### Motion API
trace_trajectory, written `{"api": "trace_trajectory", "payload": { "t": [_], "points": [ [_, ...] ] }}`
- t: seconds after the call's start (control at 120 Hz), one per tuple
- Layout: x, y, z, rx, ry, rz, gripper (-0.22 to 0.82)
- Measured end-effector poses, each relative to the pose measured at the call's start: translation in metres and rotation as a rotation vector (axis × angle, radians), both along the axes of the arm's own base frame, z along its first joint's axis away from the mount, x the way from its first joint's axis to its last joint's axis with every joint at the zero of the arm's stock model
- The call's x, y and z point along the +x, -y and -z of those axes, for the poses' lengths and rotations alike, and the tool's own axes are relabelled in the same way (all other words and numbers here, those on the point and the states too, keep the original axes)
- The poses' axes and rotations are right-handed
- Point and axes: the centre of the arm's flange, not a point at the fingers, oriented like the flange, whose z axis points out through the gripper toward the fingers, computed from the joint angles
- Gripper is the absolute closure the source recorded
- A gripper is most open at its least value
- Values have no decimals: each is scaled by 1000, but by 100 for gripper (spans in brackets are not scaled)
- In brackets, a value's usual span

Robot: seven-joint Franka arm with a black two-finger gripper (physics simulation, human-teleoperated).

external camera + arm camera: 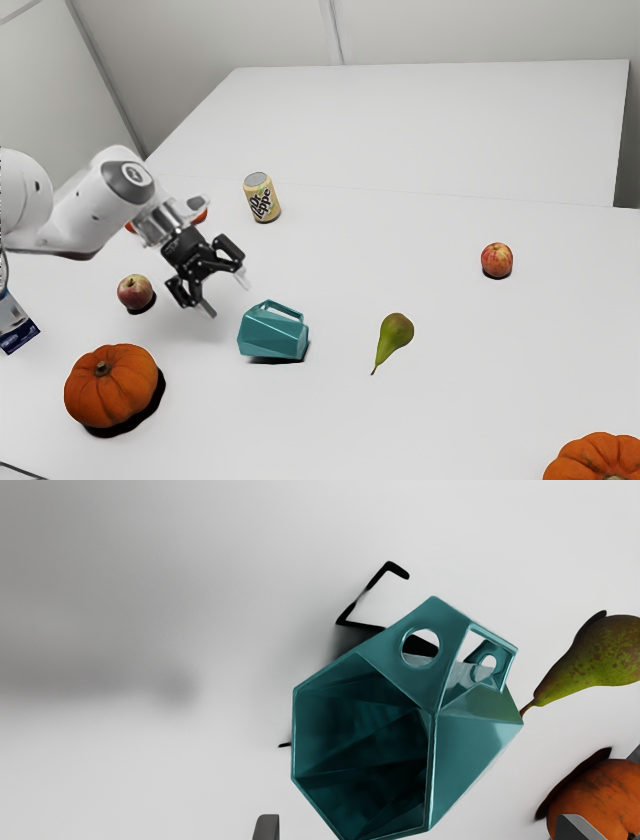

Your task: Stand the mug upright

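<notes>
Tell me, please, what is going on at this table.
A robot arm is at work on the teal mug, which lies on its side with its handle facing up, so it is not yet upright. The gripper hovers beside the mug, over the table, fingers apart and holding nothing; the mug's open mouth faces it. A pear and a pumpkin lie on either side of the mug.

White Franka arm (85, 212) at left of exterior frame, smooth rounded shell, small dark screw-like dots, grey cap (128, 181) with pale round marking, silvery metallic wrist section (155, 222), black angular two-finger gripper (226, 297), grey fingertips (207, 309).
</notes>
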Motion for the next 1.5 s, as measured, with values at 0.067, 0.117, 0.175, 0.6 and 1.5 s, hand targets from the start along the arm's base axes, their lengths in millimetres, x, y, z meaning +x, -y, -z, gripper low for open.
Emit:
{"api": "trace_trajectory", "payload": {
  "t": [0.067,0.117,0.175,0.6,1.5],
  "points": [
    [-1,5,7,-20,-11,-11,0],
    [-3,8,14,-40,-23,-24,0],
    [-3,13,20,-62,-34,-39,0],
    [8,44,47,-145,-48,-97,1],
    [25,85,-24,106,123,107,78]
  ]
}}
